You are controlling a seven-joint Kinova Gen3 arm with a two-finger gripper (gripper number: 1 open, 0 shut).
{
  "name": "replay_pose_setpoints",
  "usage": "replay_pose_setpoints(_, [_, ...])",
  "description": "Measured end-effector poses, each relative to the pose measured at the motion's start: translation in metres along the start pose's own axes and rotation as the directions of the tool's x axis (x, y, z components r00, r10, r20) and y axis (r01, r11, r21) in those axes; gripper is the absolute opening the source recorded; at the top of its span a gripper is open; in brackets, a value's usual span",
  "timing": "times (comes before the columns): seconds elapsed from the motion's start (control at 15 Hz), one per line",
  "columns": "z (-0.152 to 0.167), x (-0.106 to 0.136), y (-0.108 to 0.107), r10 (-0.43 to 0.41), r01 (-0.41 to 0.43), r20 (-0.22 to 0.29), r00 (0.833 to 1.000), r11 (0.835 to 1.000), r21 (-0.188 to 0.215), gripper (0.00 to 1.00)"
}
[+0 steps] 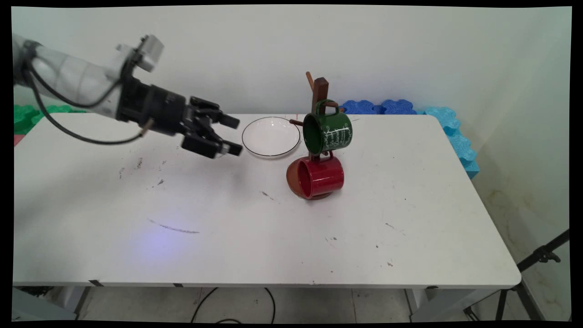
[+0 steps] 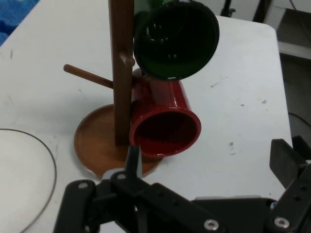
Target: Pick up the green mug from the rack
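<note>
Big white tabletop (image 1: 273,228) with small dark marks on it; white arm (image 1: 68,77) reaching in from ten o'clock, with black cables hanging off it; blue foam pieces (image 1: 410,109) behind the far edge near one o'clock, green foam pieces (image 1: 27,116) at nine o'clock; brown wooden mug tree (image 1: 320,91) standing just past the middle, on a round brown base (image 2: 97,145); white plate (image 1: 271,136) with a thin dark rim, lying just beside the tree at its nine o'clock; green mug (image 1: 329,132) hanging high on a peg, mouth turned to the arm; red mug (image 1: 316,177) hanging under it, low, close to the base, mouth turned the same way; black gripper (image 1: 233,135) up in the air, holding nothing, at nine o'clock of the plate, aimed at the mugs; fingers (image 1: 227,121) spread apart.
</note>
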Motion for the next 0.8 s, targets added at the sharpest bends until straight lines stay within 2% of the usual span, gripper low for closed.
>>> replay_pose_setpoints(0.47, [0.063,-0.006,0.042,-0.074,0.073,0.017,0.997,0.997,0.039,1.00])
replay_pose_setpoints(0.8, [0.095,0.007,0.063,-0.099,0.101,-0.035,0.994,0.993,0.056,1.00])
